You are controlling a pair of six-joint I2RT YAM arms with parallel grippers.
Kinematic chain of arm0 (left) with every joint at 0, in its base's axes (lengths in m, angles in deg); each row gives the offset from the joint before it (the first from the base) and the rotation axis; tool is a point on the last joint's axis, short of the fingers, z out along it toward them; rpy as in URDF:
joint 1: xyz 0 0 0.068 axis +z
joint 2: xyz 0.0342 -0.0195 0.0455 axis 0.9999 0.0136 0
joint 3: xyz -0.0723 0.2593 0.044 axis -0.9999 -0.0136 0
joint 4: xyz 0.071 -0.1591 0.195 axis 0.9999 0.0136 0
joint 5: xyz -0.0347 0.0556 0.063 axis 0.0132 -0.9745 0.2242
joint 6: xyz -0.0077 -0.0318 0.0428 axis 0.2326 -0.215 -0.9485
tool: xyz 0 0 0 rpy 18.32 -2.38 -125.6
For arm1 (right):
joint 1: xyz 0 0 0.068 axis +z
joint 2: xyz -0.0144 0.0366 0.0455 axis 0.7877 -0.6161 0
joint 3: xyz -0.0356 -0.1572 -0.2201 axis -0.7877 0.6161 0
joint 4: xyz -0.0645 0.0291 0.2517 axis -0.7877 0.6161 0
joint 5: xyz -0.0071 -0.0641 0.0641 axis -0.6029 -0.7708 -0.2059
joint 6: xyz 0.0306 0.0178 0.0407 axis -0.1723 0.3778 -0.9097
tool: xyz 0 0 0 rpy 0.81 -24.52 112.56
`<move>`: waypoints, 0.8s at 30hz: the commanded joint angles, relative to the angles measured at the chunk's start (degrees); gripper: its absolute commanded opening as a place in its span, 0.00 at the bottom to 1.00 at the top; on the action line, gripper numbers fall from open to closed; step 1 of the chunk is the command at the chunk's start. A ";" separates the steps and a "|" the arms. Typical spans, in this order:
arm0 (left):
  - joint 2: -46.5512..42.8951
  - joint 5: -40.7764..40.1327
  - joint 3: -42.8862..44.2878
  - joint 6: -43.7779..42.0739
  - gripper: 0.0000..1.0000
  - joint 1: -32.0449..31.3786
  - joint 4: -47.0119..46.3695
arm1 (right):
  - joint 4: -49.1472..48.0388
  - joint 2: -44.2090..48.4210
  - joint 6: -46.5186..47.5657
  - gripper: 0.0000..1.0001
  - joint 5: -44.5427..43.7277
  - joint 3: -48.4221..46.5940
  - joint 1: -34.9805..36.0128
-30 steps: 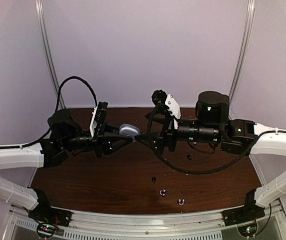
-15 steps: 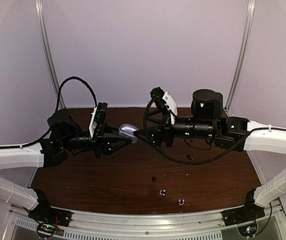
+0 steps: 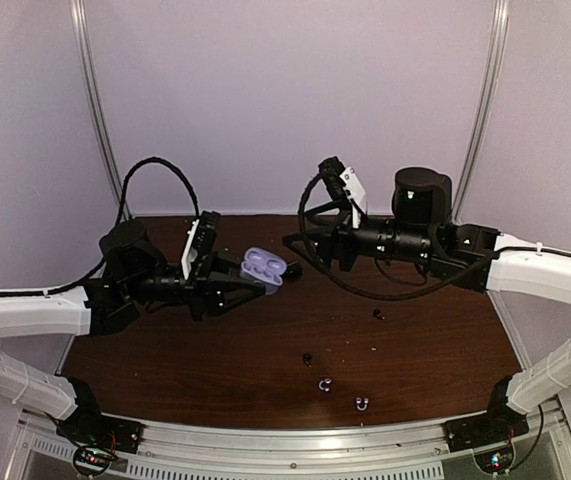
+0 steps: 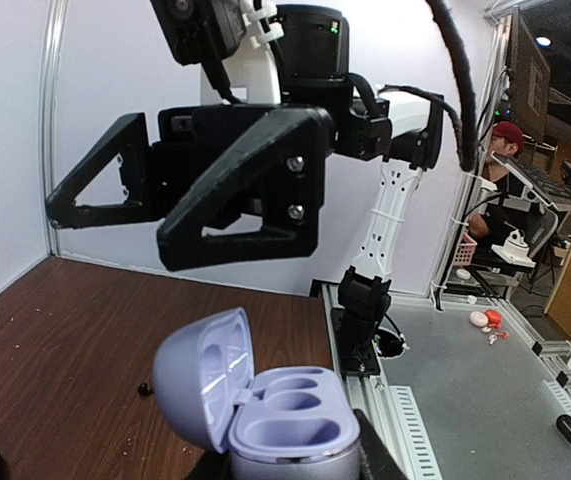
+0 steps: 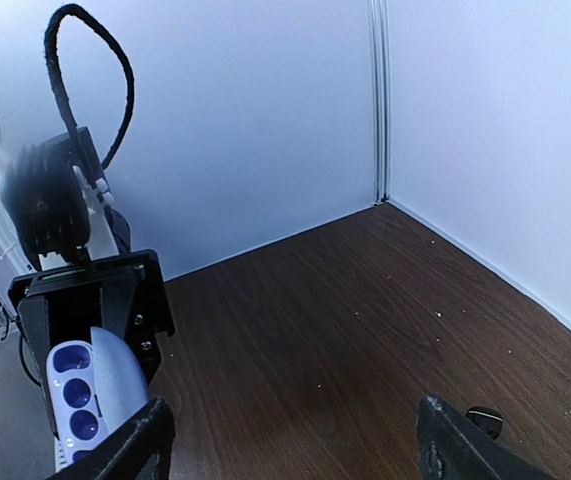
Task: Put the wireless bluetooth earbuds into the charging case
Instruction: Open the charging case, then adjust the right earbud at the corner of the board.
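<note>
The left gripper (image 3: 253, 282) is clamped on the charging case (image 3: 264, 267) and holds it up in the air, off the table (image 3: 185, 350). The case sits right between its fingers. The lid (image 4: 205, 375) is flipped back toward that gripper's left side. The two little cups (image 4: 290, 385) inside face up, and both look bare.

The right gripper (image 3: 297, 262) has its fingers spread wide with nothing in them. It hangs just beside the case, tips pointing at it, close but not touching.

The four earbuds (image 3: 324, 383) are not in either gripper. They lie on the table, well below both grippers and nearer the arm bases. One black bud (image 3: 307, 358) and a shiny bud (image 3: 361, 404) lie there with it. One more black bud lies under the right arm. They are so tiny from above that I cannot tell which way up each one lies.

So the step in hand seems to be this: the case is open and ready, and no bud is picked up yet.

Next, the right gripper likely needs to go down to one bud. It must pinch it softly, since a bud is small and can slip. Then it must bring the bud up over a cup. The left gripper should keep the case level.
</note>
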 commanded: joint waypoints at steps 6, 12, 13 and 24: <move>-0.38 -3.04 -2.75 1.26 0.00 -0.14 -5.70 | 0.22 8.72 -1.42 0.84 0.38 3.50 -2.22; -3.02 -4.12 -6.28 -0.71 0.00 -0.13 -6.36 | 6.70 15.45 -2.81 0.88 -3.82 7.90 -2.24; -3.64 -4.26 -7.00 -1.23 0.00 -0.17 -6.43 | 8.04 16.31 -3.52 0.88 -4.34 8.40 -2.23; -8.90 -6.01 -10.45 -6.95 0.00 -0.18 1.12 | 28.67 15.80 -1.68 0.92 -0.37 9.96 -2.26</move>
